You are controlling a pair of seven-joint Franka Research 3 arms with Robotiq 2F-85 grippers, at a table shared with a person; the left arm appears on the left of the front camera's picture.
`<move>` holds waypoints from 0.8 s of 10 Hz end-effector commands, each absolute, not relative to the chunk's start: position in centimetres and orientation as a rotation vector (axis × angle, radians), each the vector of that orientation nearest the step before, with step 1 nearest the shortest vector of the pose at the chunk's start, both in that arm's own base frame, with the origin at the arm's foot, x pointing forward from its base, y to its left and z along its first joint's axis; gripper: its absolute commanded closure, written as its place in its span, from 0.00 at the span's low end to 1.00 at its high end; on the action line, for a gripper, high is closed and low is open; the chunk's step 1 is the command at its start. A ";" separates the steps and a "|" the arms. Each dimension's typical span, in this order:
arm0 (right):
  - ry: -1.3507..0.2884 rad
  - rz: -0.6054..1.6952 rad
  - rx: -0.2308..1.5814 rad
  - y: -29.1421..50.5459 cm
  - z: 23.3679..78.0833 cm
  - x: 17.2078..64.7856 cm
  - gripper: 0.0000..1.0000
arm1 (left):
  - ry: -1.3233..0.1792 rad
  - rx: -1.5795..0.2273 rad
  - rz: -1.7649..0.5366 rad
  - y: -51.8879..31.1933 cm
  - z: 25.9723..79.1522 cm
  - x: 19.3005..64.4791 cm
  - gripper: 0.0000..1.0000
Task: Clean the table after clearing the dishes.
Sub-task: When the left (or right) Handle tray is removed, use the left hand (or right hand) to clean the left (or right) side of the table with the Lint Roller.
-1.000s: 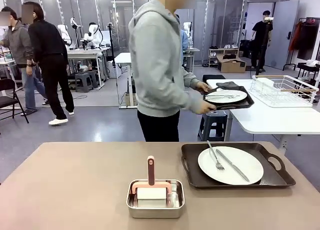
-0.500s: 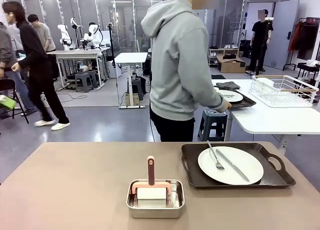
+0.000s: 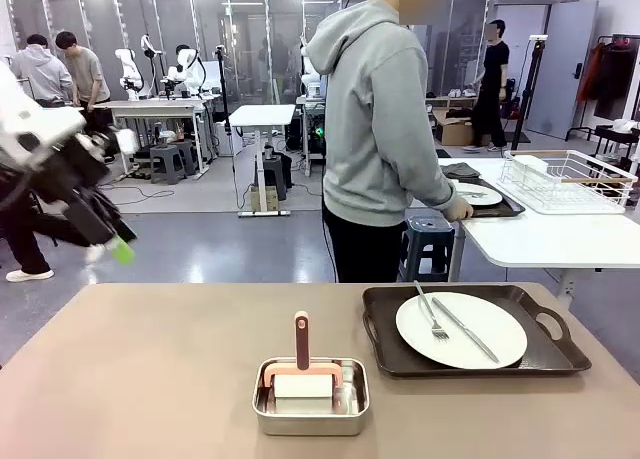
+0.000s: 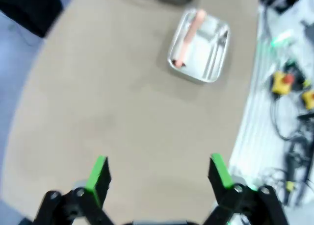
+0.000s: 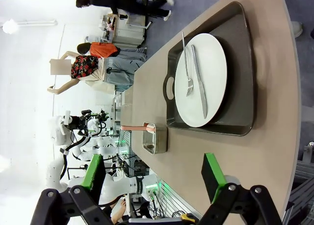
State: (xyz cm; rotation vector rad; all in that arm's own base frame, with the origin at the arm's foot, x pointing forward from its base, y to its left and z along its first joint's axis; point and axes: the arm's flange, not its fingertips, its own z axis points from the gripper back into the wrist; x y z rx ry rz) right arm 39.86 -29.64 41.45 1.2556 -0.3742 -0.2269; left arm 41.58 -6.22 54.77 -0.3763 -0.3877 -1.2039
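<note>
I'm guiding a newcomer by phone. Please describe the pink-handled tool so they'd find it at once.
Start at the big taupe-brown table. Near its robot-side edge, left of the dark tray holding the white plate, sits a rectangular steel pan. The tool lies in that pan: a white block with a salmon-pink handle reaching over the far rim, the only brightly coloured thing on the table.

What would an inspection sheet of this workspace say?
Surface: brown table, no stain seen.
Job's things: one tray with plate, fork and knife on the table's right; second tray and second plate on the white table, person's hand at its edge.
Clutter: steel pan holding a pink-handled brush.
Grippers: left gripper open, empty, above the table; right gripper open, empty.
Cables: cables on the floor beside the table.
Surroundings: person in grey hoodie, wire rack, other people farther off.
</note>
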 end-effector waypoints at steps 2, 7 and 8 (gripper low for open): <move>-0.379 -0.224 1.258 -29.6 41.7 39.7 0.00 | -0.312 -0.296 -1.343 -10.7 50.8 40.5 0.00; -0.379 -0.224 1.258 -29.6 41.7 39.7 0.00 | -0.303 -0.333 -1.339 -11.9 50.5 40.3 0.00; -0.379 -0.224 1.258 -29.6 41.7 39.7 0.00 | -0.303 -0.333 -1.339 -11.9 50.5 40.3 0.00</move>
